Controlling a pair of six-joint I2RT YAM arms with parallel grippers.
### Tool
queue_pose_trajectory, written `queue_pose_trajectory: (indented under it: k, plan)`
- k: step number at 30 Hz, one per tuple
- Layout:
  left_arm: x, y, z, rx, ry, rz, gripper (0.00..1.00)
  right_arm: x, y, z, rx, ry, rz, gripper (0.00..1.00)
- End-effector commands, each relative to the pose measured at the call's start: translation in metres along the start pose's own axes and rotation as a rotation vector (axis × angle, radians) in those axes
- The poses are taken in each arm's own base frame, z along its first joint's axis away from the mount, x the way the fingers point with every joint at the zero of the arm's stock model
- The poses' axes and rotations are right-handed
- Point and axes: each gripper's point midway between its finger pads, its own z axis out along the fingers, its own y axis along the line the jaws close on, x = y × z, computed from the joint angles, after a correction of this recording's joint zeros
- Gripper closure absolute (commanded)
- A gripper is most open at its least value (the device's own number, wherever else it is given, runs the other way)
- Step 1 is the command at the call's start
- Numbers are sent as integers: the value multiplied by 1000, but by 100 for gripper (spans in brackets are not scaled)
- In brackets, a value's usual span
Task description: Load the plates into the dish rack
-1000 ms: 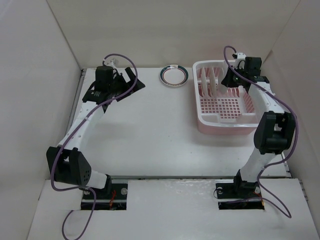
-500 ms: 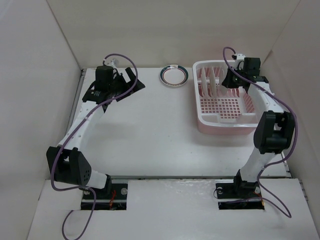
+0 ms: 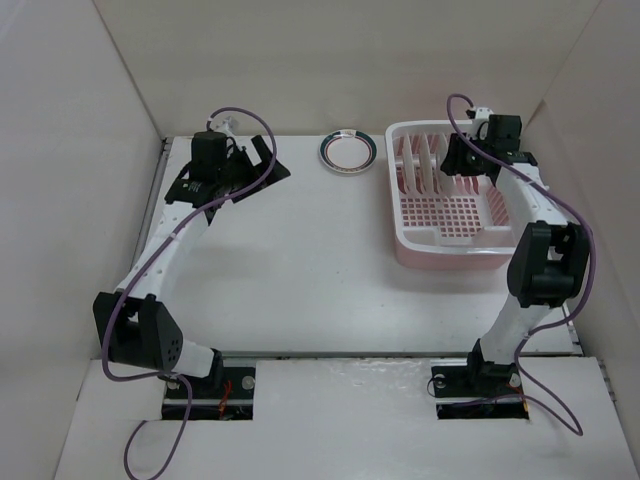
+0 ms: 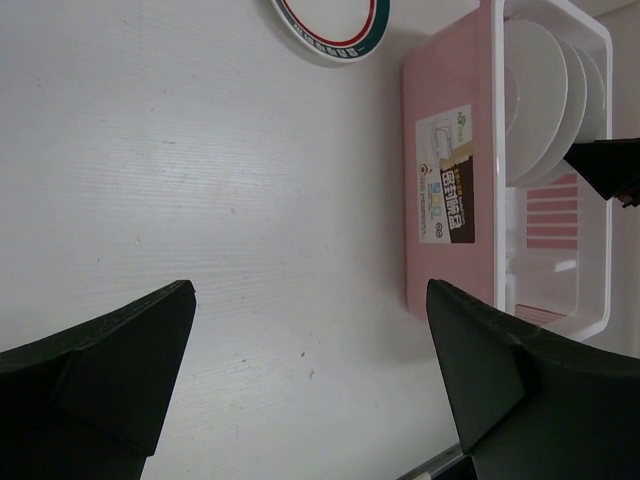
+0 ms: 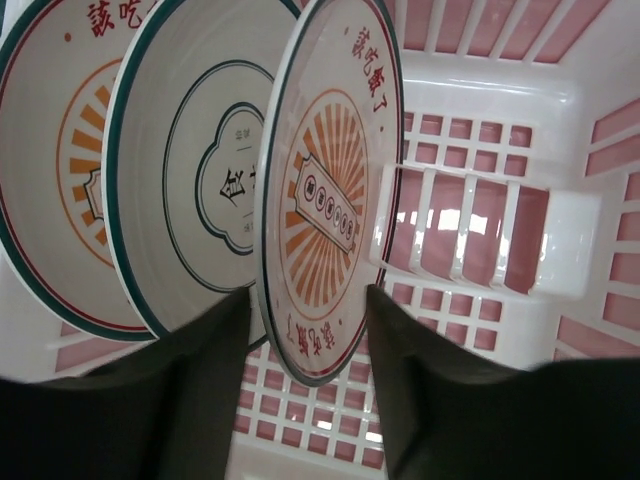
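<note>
Three plates stand on edge in the pink-and-white dish rack: an orange-centred plate nearest me, a dark-ringed plate behind it, and another orange plate at the far left. My right gripper is open, its fingers straddling the lower rim of the nearest plate. A fourth plate with a teal rim lies flat on the table left of the rack. My left gripper hovers open and holds nothing at the back left, and its view shows that plate.
The rack's pink side wall carries a paper label. White walls enclose the table on the left, back and right. The right arm reaches over the rack's right side.
The right gripper's jaws have spread apart from the orange-centred plate, which now stands in the rack on its own. The left arm has not moved.
</note>
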Motion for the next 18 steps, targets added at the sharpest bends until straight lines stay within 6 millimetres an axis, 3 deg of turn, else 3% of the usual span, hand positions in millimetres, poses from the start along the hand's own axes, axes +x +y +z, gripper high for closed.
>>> queue_pose_trajectory:
  k: [1,2,3,8,9,11,14,17,18]
  plan:
    - [-12,-12,-5,41,-34,41,0,-56,3,-33,32,-143,-20,43]
    - [-14,-13,-1,45,-41,43,0,-58,2,-40,49,-149,-21,39]
    - [-10,-9,1,39,-32,40,0,-71,2,-51,63,-177,-18,28]
    - [-3,5,29,17,0,8,0,-121,9,-117,129,-323,-28,7]
    - [-5,5,34,22,-7,0,0,-128,3,-129,163,-351,-13,0]
    - [0,13,51,19,16,-15,0,-144,13,-158,157,-415,0,0]
    - [4,15,81,57,47,-41,0,-157,36,-184,72,-487,20,0]
    - [15,21,118,114,97,-88,0,-159,74,-212,-98,-534,-3,0]
    - [19,22,127,125,110,-135,0,-163,91,-230,-139,-574,-13,0]
